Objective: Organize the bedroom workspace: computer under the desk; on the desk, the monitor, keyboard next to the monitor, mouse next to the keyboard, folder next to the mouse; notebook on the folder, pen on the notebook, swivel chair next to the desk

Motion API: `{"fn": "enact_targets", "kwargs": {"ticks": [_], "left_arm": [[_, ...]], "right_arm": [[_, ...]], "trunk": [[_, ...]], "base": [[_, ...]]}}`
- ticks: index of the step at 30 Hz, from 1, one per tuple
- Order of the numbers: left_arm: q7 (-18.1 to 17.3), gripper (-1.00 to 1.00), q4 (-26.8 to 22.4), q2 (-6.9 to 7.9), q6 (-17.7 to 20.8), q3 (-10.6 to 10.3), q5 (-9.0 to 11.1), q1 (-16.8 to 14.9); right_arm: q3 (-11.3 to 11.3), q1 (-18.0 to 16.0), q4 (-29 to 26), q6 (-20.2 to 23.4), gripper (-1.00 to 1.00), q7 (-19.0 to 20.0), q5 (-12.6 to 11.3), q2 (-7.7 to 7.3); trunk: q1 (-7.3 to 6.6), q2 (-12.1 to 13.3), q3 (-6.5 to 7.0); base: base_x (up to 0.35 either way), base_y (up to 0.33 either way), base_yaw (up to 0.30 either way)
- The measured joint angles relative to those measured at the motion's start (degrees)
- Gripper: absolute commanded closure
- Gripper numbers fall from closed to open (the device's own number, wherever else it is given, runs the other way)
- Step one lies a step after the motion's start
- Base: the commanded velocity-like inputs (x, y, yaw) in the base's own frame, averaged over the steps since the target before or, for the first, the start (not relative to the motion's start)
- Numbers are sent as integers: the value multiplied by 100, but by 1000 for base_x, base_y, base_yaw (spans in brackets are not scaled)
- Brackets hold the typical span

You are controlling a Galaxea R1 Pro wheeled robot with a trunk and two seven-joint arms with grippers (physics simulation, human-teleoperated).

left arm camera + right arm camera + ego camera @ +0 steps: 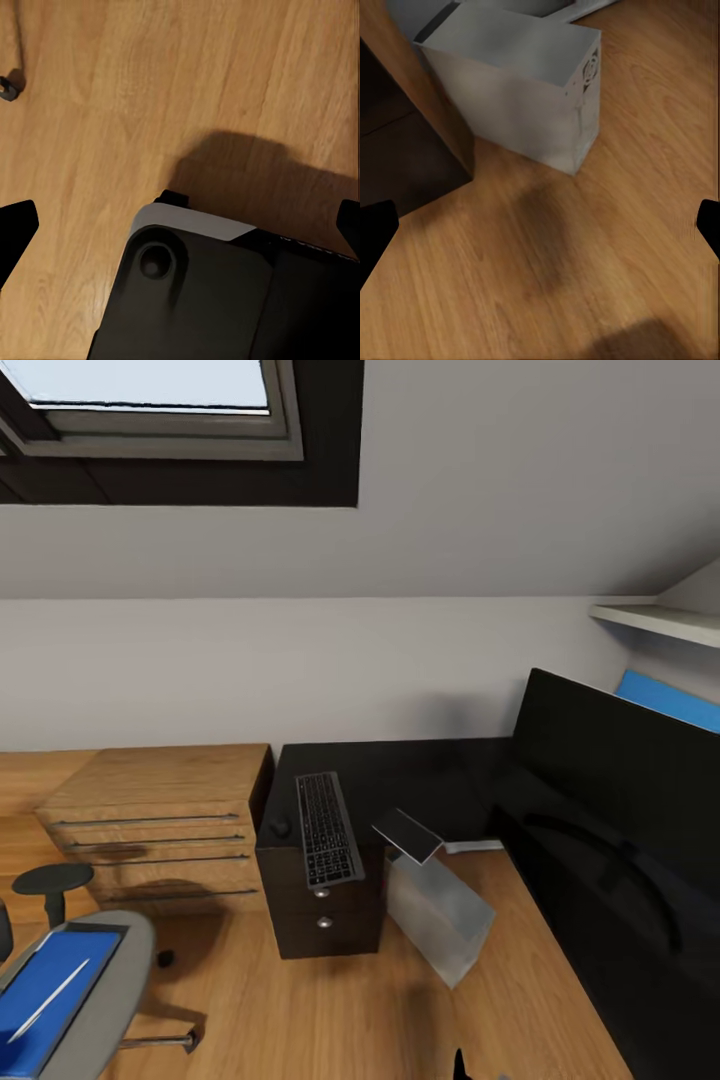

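Observation:
The keyboard [328, 828] lies on the black desk [400, 770] above the drawer unit, with the small dark mouse [281, 827] at its left. On the floor beside the drawers stands the light-grey computer [440, 915] [517, 90]. A thin grey slab [408, 833] sits at its top, and I cannot tell whether that is the notebook. The black monitor [600, 790] looms at the right. At the lower left, the swivel chair [125, 960] carries the blue folder [45, 985] with the white pen [50, 1000] on it. Both my left gripper [180, 229] and right gripper [540, 229] are open and hold nothing.
A light wooden chest [160, 820] with bar handles stands left of the desk. A wall shelf [655, 622] and a blue panel [665, 700] are at the right. A pale flat thing [475, 847] lies behind the tower. My own dark base [195, 292] sits over wooden floor [320, 1010].

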Motion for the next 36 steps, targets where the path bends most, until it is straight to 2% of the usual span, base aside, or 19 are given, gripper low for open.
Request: {"fn": "enact_targets", "kwargs": {"ticks": [3, 17, 25, 36], "left_arm": [[-4, -100, 1, 8, -4, 4, 0, 0], [-7, -100, 9, 19, -220, 15, 10, 0], [-5, -100, 10, 22, -249, 18, 12, 0], [-7, -100, 10, 18, -253, 12, 5, 0]], "right_arm": [[-10, 3, 0, -4, -100, 0, 114, -1], [-23, 27, 0, -10, -100, 20, 292, -15], [-43, 32, 6, -8, -100, 32, 650, -85], [-37, 32, 1, -18, -100, 38, 741, -111]], "trunk": [[0, 0, 7], [1, 0, 50], [1, 1, 80], [0, 0, 125]], "base": [[0, 0, -256], [-16, 15, -259], [-122, 225, -269], [7, 261, -270]]}}
